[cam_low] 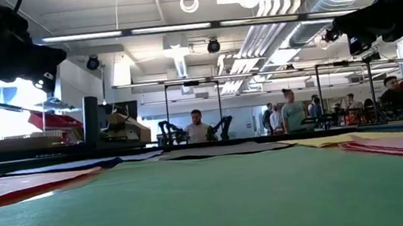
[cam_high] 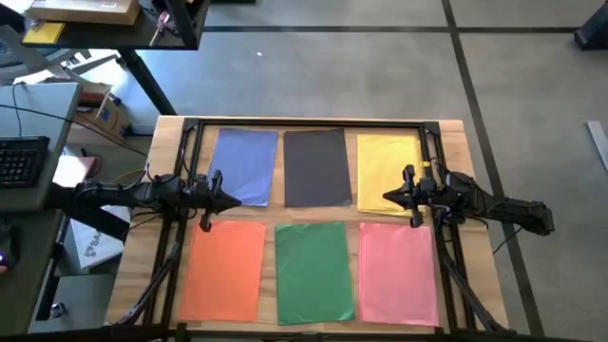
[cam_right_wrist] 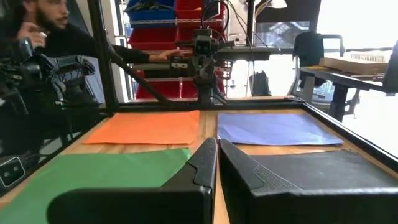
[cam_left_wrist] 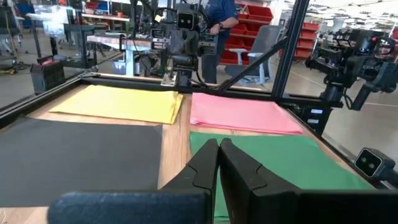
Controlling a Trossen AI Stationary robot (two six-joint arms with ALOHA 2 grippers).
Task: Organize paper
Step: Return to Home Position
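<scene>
- Both of my tools are clenched on nothing. The left gripper [cam_left_wrist: 218, 144] has its two fingers pressed tip to tip, and the right gripper [cam_right_wrist: 217, 143] is the same.
- Each one hangs above the table [cam_high: 456, 142], clear of the sheets. The left is at the left side over the strip of wood between the two rows. The right is opposite at the right side, and they point toward each other.
- In the near row, the orange paper [cam_high: 224, 268], the green paper [cam_high: 314, 269] and the pink paper [cam_high: 398, 269] lie flat side by side, with a little bare wood between neighbours.
- In the far row, the blue paper [cam_high: 245, 163], the dark grey paper [cam_high: 316, 166] and the yellow paper [cam_high: 388, 169] lie the same way. Each sits across the strip from a sheet in the near row.
- I cannot tell how many sheets lie in each pile.
- I judge this paper very light, thin and floppy. It should slide easily on the wood, and a pile would fan out if pushed from one side only.
- It should also crease or dog-ear easily, so a hard pinch in the middle of a sheet would be a poor choice.
- If I had to take hold, I would go for a corner or a short edge beside the middle strip. I would work a finger under the whole pile and pinch lightly, or press down and drag.
- With the colours sorted into six separate places, the job looks about finished to me.
</scene>
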